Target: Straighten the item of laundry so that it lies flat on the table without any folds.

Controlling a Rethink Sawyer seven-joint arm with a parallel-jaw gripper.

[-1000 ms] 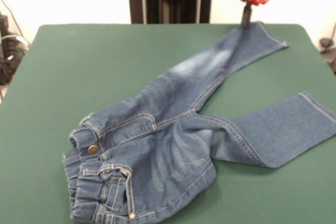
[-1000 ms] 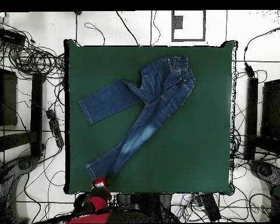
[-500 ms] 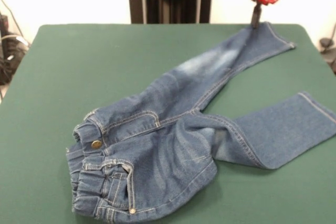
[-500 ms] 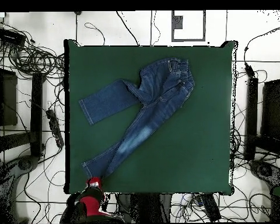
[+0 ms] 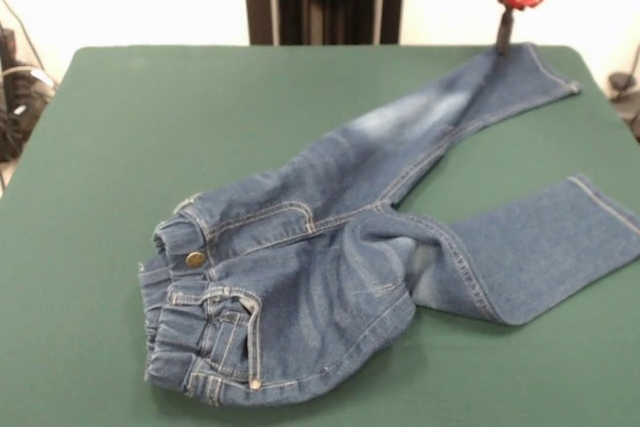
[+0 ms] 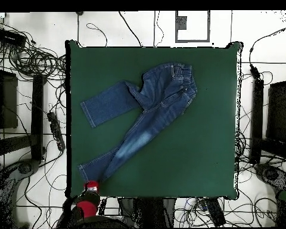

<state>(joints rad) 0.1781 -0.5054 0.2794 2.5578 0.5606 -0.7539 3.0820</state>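
The jeans (image 5: 340, 247) lie on the green counter (image 5: 120, 147), bunched waistband nearest, one leg out sideways, the other stretched to the far corner. There the hand (image 5: 503, 42) meets the cuff; its grip cannot be told.

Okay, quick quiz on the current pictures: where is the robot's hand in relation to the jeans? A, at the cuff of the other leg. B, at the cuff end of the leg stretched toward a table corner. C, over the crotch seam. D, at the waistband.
B: the hand meets the jeans at the hem of the leg stretched toward a corner of the table.
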